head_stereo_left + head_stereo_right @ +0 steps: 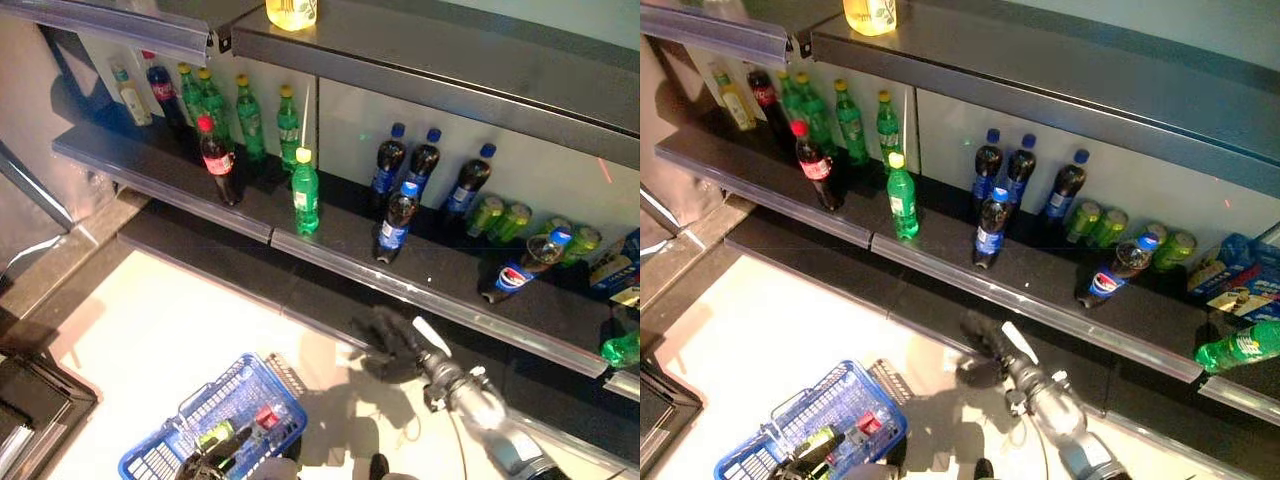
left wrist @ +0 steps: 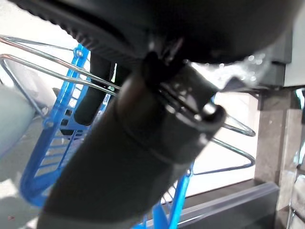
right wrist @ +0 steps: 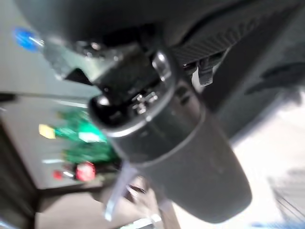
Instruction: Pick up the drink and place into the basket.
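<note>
Drink bottles stand on the dark shelf (image 1: 340, 245): two blue-capped bottles (image 1: 396, 222) near its front edge, three behind. Nearer, one blue basket (image 1: 240, 395) hangs from the left hand (image 1: 215, 462), fingers unclear. Right hand (image 1: 395, 345): fingers open, empty.

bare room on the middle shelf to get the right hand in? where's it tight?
Free: the shelf front between the green bottle and the front blue-capped cola bottle, and again between that bottle and the front cola bottle to its right. Tight: the back-left bottle row and the green cans. Right hand hangs in front of the shelf.
</note>
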`<state>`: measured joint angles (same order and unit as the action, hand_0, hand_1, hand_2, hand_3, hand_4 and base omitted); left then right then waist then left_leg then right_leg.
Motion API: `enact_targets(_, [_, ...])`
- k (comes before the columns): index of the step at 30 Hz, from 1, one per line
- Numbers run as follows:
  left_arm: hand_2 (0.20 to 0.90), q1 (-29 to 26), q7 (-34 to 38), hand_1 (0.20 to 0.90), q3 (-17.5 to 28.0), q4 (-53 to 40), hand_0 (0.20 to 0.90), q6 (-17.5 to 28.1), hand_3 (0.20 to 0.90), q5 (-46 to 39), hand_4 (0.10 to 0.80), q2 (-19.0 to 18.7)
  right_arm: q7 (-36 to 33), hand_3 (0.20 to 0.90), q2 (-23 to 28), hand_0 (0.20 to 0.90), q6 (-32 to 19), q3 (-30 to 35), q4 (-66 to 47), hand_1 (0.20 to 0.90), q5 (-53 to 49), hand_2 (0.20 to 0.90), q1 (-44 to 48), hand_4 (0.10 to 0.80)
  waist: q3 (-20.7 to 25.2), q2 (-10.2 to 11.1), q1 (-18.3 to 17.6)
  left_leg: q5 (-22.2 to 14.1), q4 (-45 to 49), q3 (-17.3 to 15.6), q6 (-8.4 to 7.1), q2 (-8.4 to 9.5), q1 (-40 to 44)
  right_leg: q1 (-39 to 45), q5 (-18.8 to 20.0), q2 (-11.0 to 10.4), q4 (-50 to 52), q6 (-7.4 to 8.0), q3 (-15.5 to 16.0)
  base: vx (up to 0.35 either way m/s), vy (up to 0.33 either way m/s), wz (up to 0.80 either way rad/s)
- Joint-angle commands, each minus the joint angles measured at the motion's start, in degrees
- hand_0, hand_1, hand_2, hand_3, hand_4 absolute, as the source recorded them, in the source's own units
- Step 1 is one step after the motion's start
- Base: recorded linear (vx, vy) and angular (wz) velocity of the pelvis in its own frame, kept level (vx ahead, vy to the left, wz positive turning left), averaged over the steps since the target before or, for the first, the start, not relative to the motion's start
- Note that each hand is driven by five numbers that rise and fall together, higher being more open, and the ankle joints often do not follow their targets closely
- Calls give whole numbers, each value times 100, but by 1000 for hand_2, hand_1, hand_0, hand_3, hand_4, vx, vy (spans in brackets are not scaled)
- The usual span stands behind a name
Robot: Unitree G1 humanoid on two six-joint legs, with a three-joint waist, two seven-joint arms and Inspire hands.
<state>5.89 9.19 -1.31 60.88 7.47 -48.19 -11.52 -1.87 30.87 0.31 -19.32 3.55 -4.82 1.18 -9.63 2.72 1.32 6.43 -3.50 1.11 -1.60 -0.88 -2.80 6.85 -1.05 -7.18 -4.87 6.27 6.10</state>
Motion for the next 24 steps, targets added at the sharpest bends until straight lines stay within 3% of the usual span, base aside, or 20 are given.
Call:
enact_targets(1, [300,6,-22,300,19,-228,300,133,200,234,100,-34,-664,900,-38,900,-643,429,-1056,900,-327,900,1082,800,31,115,248,-532,445,-64,-65,-372,174,-459,487,-164,264,-101,96,0,0,0])
enact_targets(10, [300,-54,-157,300,115,191,300,306,200,370,100,108,-2967,900,-352,900,-954,995,-1519,900,290,900,1755,800,104,37,338,-637,683,-59,-118,-406,124,-390,299,-181,429,-163,160,5,8,1])
enact_targets(16, [300,-1,-216,300,37,149,300,360,200,426,100,160,-3626,900,-568,900,-805,1008,-1276,900,294,900,1749,800,32,-13,405,-738,1024,-41,-102,-334,-39,-419,185,-212,643,-213,207,12,32,12])
enact_targets(20, [300,-192,-171,300,-193,-120,300,368,200,307,100,215,-4673,900,-889,900,-967,947,-957,900,758,900,2017,800,-417,-97,445,-840,1618,3,-78,-215,-542,-702,77,-235,1038,-330,199,-119,38,4])
enact_targets(24, [300,-297,-116,300,-300,-217,300,392,200,244,100,238,-5227,900,-1060,900,-930,975,-879,900,873,900,2241,800,-743,-162,449,-845,1769,57,-59,-130,-735,-829,67,-246,1156,-359,161,-112,34,8])
